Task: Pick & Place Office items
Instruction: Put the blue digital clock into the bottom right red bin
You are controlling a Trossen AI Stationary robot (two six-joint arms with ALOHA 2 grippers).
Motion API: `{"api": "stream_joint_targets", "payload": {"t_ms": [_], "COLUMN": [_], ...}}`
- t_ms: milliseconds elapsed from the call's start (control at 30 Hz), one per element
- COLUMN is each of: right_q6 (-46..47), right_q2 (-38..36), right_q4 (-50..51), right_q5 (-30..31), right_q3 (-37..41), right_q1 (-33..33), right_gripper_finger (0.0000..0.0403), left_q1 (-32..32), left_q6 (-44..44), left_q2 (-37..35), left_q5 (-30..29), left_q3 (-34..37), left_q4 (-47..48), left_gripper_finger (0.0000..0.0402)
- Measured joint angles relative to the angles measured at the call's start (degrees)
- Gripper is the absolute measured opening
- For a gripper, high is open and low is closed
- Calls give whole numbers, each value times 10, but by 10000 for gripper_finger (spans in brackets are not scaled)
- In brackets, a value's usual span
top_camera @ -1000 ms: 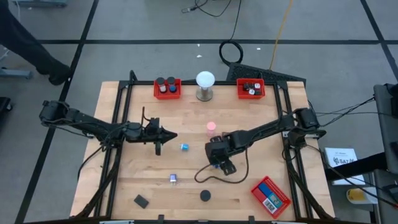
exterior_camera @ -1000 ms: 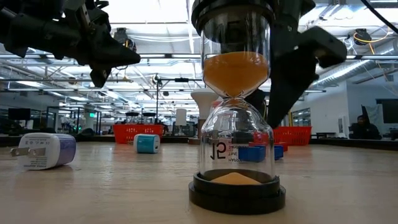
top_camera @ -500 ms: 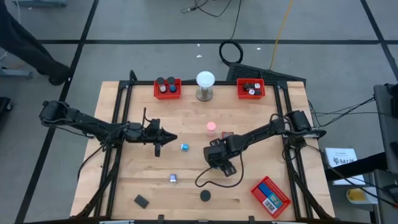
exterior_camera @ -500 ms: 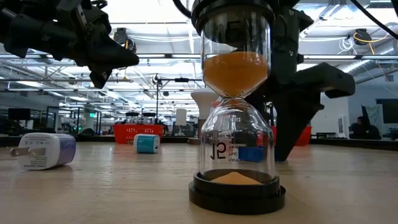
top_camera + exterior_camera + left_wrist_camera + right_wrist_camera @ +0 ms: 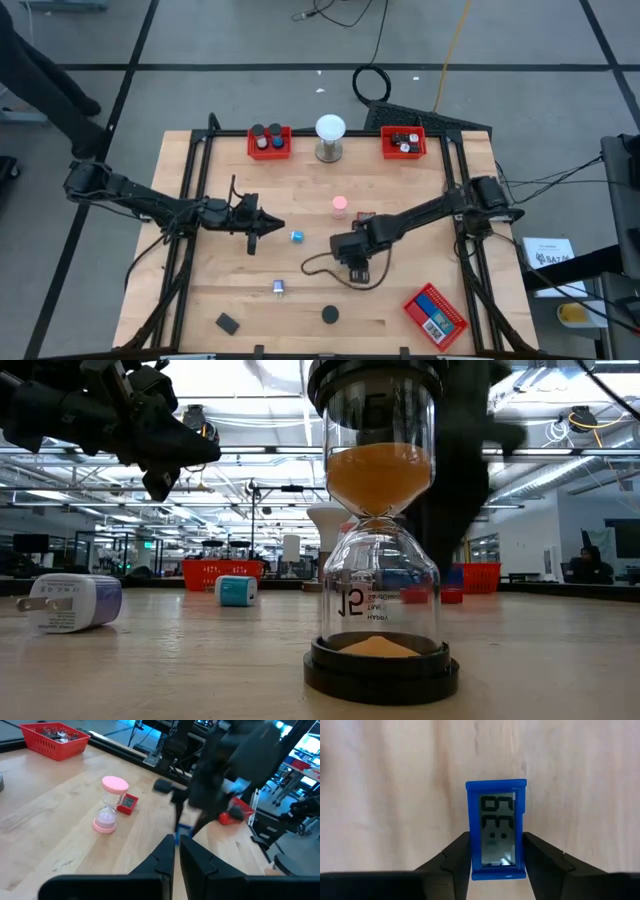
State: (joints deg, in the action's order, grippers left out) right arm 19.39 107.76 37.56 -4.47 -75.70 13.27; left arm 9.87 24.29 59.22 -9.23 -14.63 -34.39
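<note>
Gripping the small blue plastic digital timer between its two dark fingers, the right gripper has swung a little toward the table's near edge over the last second, and its cable loop has shifted left. That suggests the pick is done and the carry to a red mesh tray comes next. The timer sits just above bare wood at mid-table. The left gripper hovers unchanged left of centre, jaws pressed together and empty. Around lie a pink sand timer, a small teal block, a white plug adapter and a black disc. The pale wooden table stands in an open workshop with ceiling lights.
</note>
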Motion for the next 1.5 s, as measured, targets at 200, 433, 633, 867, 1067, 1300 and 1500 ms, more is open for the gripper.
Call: {"api": "stream_joint_targets", "payload": {"t_ms": [200,433,633,867,1067,1300,1500], "right_q6": [244,550,740,896,899,893,880], "right_q2": [-101,-165,-153,-150,-149,-149,-149], "right_q4": [52,138,159,177,98,61,18], "right_q5": [16,46,27,27,27,30,29], "right_q3": [-1,-1,-1,27,95,131,146], "right_q1": [53,206,339,413,421,415,415], "right_gripper_finger": [151,144,149,149,148,155,158], "left_q1": [0,-4,-5,-5,-5,-5,-5], "left_q6": [3,23,26,29,27,29,30], "left_q2": [0,0,0,0,0,0,0], "left_q5": [0,-2,-3,-3,-9,-13,-13], "left_q3": [0,0,0,0,0,0,0], "left_q4": [0,-2,-2,-1,-1,-1,-1], "left_gripper_finger": [26,26,26,26,26,26,26]}}
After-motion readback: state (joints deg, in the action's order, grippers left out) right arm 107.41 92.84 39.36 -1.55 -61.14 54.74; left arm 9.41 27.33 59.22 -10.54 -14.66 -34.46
